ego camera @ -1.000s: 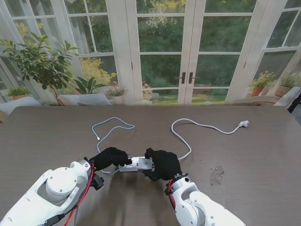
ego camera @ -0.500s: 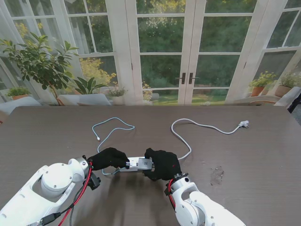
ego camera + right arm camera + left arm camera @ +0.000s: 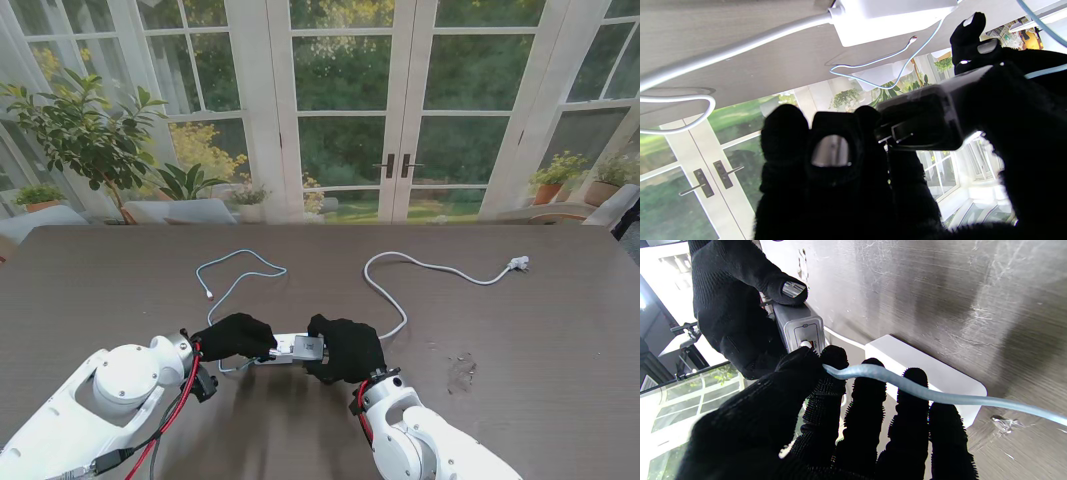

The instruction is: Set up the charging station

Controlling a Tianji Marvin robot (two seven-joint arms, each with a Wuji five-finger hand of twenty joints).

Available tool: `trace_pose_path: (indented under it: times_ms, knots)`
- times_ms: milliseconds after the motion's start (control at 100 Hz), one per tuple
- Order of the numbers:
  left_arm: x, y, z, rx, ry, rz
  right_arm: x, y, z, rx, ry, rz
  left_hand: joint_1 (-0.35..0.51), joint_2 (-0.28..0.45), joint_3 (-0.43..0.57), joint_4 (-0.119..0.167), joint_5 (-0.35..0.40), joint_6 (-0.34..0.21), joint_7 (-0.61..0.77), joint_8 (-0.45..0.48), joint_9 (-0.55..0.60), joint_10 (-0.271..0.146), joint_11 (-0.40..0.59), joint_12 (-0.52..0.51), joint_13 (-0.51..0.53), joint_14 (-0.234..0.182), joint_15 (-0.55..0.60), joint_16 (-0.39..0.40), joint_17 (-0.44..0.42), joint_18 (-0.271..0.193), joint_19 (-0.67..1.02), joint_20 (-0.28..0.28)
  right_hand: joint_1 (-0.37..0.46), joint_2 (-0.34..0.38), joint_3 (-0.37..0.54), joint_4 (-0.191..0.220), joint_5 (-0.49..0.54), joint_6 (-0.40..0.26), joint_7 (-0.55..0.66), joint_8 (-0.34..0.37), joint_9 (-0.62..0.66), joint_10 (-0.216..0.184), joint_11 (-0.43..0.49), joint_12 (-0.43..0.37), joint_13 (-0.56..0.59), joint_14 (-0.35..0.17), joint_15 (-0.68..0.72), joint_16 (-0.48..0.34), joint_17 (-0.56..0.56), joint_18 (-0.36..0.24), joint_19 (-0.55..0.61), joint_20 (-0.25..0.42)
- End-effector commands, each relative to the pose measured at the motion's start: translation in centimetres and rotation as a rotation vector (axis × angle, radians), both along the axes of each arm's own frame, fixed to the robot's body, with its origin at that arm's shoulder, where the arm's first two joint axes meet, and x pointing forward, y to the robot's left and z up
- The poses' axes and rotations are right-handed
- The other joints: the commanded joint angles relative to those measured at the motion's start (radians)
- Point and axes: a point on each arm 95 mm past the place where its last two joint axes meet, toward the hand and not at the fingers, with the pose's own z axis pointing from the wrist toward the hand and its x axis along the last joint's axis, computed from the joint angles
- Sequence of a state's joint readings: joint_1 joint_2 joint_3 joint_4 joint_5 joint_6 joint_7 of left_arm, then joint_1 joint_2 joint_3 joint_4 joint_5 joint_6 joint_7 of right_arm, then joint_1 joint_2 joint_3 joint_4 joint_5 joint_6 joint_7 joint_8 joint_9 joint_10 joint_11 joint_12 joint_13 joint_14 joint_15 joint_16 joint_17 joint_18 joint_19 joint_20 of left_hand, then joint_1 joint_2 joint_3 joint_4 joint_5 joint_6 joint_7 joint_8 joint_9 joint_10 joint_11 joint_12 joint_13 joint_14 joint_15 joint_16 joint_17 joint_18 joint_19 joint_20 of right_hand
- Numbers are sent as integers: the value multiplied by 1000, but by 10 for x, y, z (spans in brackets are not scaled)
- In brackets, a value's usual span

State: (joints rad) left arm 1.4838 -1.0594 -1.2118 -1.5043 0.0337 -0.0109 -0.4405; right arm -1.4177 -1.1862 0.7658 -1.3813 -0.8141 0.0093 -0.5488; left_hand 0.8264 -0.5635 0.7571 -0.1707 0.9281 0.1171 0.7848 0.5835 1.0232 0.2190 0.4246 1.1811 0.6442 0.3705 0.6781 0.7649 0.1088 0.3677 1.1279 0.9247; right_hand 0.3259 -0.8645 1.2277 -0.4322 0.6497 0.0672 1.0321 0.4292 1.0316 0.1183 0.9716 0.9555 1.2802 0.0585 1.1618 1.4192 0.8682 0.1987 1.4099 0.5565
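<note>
Two cables lie on the dark counter (image 3: 520,330): a thin pale-blue charging cable (image 3: 238,270) looping on the left, and a thicker white power cord (image 3: 400,290) that runs to the right and ends in a plug (image 3: 518,264). There is one grey charger block (image 3: 298,347), and one flat white adapter (image 3: 927,370) resting on the counter under the hands.

The charger block sits between the two gloved hands, near the counter's front edge — the right robot hand (image 3: 347,349) is wrapped around its right end, fingers closed on it. The left robot hand (image 3: 233,336) is just short of the block's left end face, thumb and forefinger pinching the blue cable's end right at the port; whether the connector is fully seated cannot be told. The blue cable trails across the left fingers (image 3: 870,396).
</note>
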Motion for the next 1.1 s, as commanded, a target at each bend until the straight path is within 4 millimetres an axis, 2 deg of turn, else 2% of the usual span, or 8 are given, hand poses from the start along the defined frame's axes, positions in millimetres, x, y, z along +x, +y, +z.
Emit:
trace_pose_path:
  times_ms: [0, 160, 320, 550, 710, 760, 880, 1090]
  knots:
    - [-1, -5, -2, -14, 13, -17, -2, 5, 1, 9, 7, 12, 45, -44, 53, -28, 43, -58, 47, -1, 50, -32, 3, 28, 42, -23, 41, 21, 11, -2, 57, 25, 132, 121, 167, 63, 46, -142, 398, 47, 68, -101, 55, 13, 36, -27, 27, -730, 13, -21, 51, -5]
    - [0, -7, -4, -25, 8, -14, -3, 6, 1, 18, 14, 8, 43, -58, 90, -25, 58, -50, 69, -13, 124, -53, 18, 45, 113, -21, 108, 45, 65, 2, 116, 37, 134, 120, 168, 63, 46, -142, 398, 47, 69, -99, 56, 13, 36, -29, 27, -730, 14, -22, 51, -5]
    - [2, -10, -6, -44, 2, -13, -3, 7, 0, 27, 21, 7, 26, -80, 131, -31, 78, -43, 84, -23, 166, -49, 29, 24, 171, -7, 148, 54, 124, 12, 148, 31, 136, 114, 174, 63, 50, -139, 398, 47, 74, -98, 56, 12, 36, -35, 30, -728, 23, -22, 49, -7]
    - [4, -12, -8, -68, -21, 7, -4, 7, -2, 45, 45, 11, 13, -102, 172, -40, 94, -36, 93, -25, 193, -44, 33, 8, 214, 8, 164, 55, 171, 23, 173, 25, 146, 99, 192, 59, 61, -125, 397, 55, 87, -93, 58, 17, 38, -51, 61, -712, 51, -17, 45, -9]
    - [5, -14, -10, -82, -30, 20, -4, 8, -2, 49, 45, 13, 2, -108, 219, -51, 89, -28, 106, -9, 194, -39, 47, 20, 243, 21, 211, 78, 203, 37, 205, 27, 148, 96, 196, 57, 64, -120, 394, 61, 92, -90, 58, 24, 36, -44, 73, -704, 56, -17, 45, -6]
    - [5, -14, -10, -86, -30, 21, -4, 9, -2, 50, 45, 13, 2, -109, 232, -57, 85, -22, 111, 2, 191, -27, 48, 27, 274, 4, 249, 96, 232, 39, 223, 32, 148, 96, 197, 57, 64, -120, 394, 62, 92, -89, 57, 25, 36, -49, 73, -704, 57, -16, 45, -6]
    - [5, -16, -12, -94, -34, 15, -4, 10, -2, 54, 43, 12, 6, -102, 233, -62, 65, -18, 142, 45, 186, -33, 65, 54, 349, -54, 307, 119, 313, 40, 252, 27, 148, 96, 196, 56, 64, -120, 393, 63, 93, -90, 56, 27, 36, -51, 73, -704, 57, -13, 44, -5]
    - [7, -20, -14, -106, -46, 5, -4, 11, -3, 62, 48, 11, 6, -107, 234, -60, 68, -11, 156, 37, 193, -26, 69, 55, 418, -93, 324, 124, 387, 43, 272, 8, 150, 94, 199, 56, 64, -120, 392, 64, 93, -90, 55, 30, 37, -45, 75, -701, 59, -16, 43, -2]
